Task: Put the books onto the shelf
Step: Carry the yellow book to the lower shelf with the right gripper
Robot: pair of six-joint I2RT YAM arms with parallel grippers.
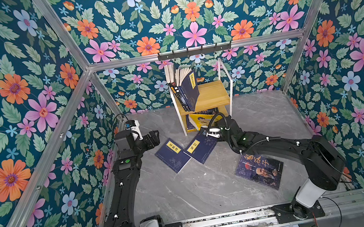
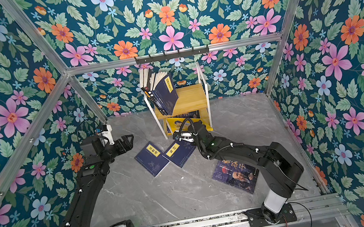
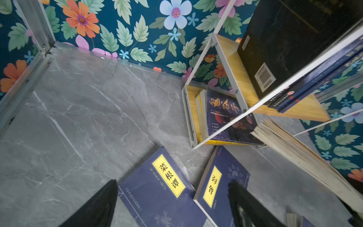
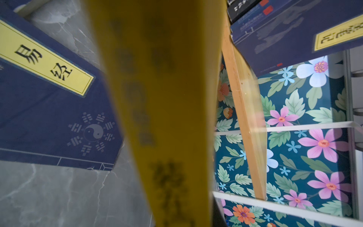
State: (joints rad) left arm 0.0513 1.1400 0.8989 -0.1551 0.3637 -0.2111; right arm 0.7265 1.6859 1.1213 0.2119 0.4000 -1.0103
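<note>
Two navy books with yellow labels (image 1: 173, 155) (image 1: 201, 147) lie flat on the grey floor in front of the shelf (image 1: 214, 93). My left gripper (image 1: 154, 136) hovers open just left of them, and its fingertips (image 3: 102, 204) frame both covers with nothing between them. A purple-blue book with a bearded man (image 1: 259, 171) lies under the right arm. Several books (image 1: 184, 88) lean on the upper board. My right gripper (image 1: 206, 127) is at the lower tier, shut on the yellow book (image 4: 167, 118), which stands beside another dark book (image 3: 225, 118).
A black hook rail (image 1: 194, 52) hangs on the back bar above the shelf. Floral walls and aluminium posts (image 1: 102, 92) enclose the floor on three sides. The arm bases sit on a rail (image 1: 226, 221) at the front edge.
</note>
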